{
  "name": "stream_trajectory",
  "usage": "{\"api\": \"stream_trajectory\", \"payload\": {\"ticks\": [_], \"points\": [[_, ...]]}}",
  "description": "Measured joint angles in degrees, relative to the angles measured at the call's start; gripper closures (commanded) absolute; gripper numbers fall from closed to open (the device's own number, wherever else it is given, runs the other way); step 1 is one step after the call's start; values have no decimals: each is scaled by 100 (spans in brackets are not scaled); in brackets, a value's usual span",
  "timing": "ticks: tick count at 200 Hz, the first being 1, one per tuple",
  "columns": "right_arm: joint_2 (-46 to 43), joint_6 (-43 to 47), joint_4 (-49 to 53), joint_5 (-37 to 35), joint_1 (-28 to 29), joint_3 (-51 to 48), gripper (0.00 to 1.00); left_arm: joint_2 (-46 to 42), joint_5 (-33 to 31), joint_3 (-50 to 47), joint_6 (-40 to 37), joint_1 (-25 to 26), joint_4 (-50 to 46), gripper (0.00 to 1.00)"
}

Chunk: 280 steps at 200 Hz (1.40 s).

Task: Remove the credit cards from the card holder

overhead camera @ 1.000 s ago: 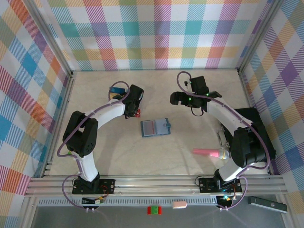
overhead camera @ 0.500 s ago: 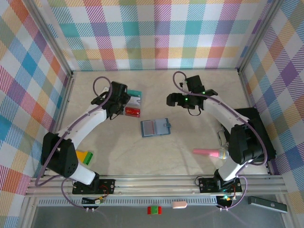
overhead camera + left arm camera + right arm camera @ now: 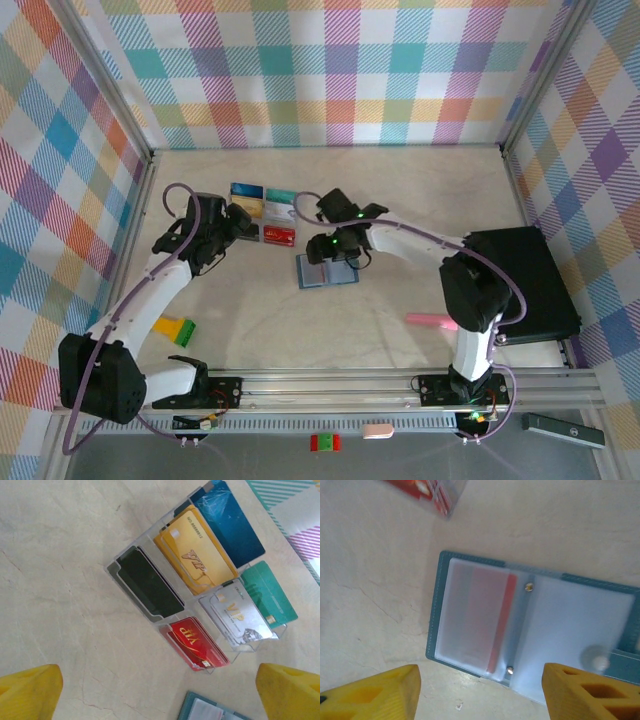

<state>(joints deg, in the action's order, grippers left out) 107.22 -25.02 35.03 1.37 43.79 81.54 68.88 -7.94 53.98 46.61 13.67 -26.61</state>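
Though the right gripper [image 3: 480,692] hangs wide over the card holder [image 3: 555,630], the reddish card [image 3: 492,615] beneath is a blur behind plastic; left gripper [image 3: 159,692] wide too, fingertips cropped.

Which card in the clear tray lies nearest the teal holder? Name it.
The red plastic card with gold VIP lettering: it lies next to the teal fabric card holder; the others sit farther off.

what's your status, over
Left gripper, jaws open, by tray of credit cards. Right gripper, jaws open, above card holder, one reddish card in its sleeve. Nothing in the way.
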Motion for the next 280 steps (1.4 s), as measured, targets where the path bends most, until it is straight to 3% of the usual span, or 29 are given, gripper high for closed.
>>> {"api": "stream_trajectory", "payload": {"ticks": [41,139,240,280], "points": [[629,-177,334,-286,376,415,44,-297,107,-203,-420,-22,-24,0],[1451,-330,992,-688,431,1167,46,-723,337,-776,-509,-221,2,0],[1508,-420,881,-660,358,1032,59,-382,807,-776,-516,-225,195,0],[1287,-459,501,-356,210,647,65,-205,1198,-798,-527,-225,417,8]]}}
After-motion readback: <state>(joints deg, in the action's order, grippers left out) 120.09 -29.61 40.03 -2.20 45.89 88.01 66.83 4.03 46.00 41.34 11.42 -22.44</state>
